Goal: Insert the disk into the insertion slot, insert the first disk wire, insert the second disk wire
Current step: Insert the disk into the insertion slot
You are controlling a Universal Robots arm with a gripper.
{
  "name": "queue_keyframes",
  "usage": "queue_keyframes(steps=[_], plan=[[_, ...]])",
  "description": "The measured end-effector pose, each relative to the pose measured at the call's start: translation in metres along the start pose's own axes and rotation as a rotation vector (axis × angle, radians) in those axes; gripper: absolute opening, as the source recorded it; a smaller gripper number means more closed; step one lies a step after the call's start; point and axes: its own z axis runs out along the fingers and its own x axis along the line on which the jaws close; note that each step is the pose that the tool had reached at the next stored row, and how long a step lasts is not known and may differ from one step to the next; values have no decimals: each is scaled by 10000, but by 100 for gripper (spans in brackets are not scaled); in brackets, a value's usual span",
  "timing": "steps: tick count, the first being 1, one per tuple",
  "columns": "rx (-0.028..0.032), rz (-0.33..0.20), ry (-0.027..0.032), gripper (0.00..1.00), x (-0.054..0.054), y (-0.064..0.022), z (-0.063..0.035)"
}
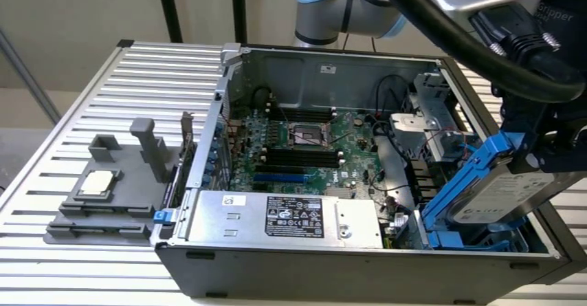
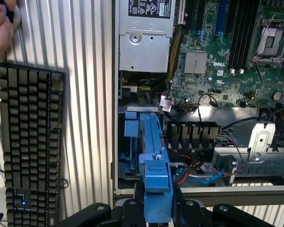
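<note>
Gripping the disk [image 1: 500,196] by its blue frame, the gripper [image 2: 158,210] holds it tilted just above the insertion slot [image 1: 477,241] inside the computer case [image 1: 367,265], so step one is in hand; seating it likely calls for squaring the frame with the cage walls

The disk [image 1: 500,196] tilts over the insertion slot [image 1: 482,242].

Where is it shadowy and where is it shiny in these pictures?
Exterior view: the power supply box catches the light and looks bright, the case's front wall is dark. Wrist view: the insertion slot lies in shadow, the blue frame of the disk stands out, and a tiny blue light glows on the keyboard.
</note>
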Motion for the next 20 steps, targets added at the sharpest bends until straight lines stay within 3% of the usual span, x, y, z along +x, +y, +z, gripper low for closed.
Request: queue_keyframes(steps=[20], plan=[[-49, 5, 0, 32, -17, 3, 79]])
